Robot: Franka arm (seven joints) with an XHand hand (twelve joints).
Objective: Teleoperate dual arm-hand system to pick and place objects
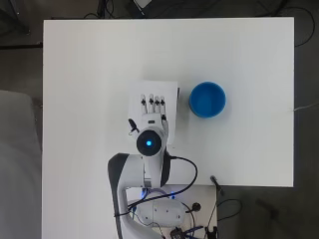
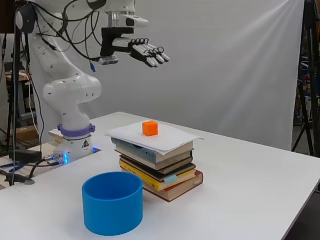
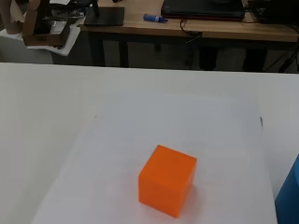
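A small orange cube [image 2: 150, 128] rests on a white sheet of paper [image 2: 165, 140] that tops a stack of books [image 2: 157, 167]. The wrist view shows the cube [image 3: 167, 186] close up on the paper [image 3: 117, 154]. My hand [image 2: 145, 51] hovers high above the stack, fingers stretched out and relaxed, holding nothing. From overhead the hand [image 1: 152, 113] covers the cube, which is hidden there, and the paper [image 1: 169, 92] shows around it. A blue round bowl [image 1: 207, 99] stands on the table to the right of the stack; in the side view the bowl [image 2: 113, 202] is in front.
The white table [image 1: 239, 55] spreads wide around the stack and bowl. In the wrist view a strip of the blue bowl [image 3: 289, 198] shows at the edge, and a wooden desk [image 3: 187, 28] with equipment stands beyond the table's far edge.
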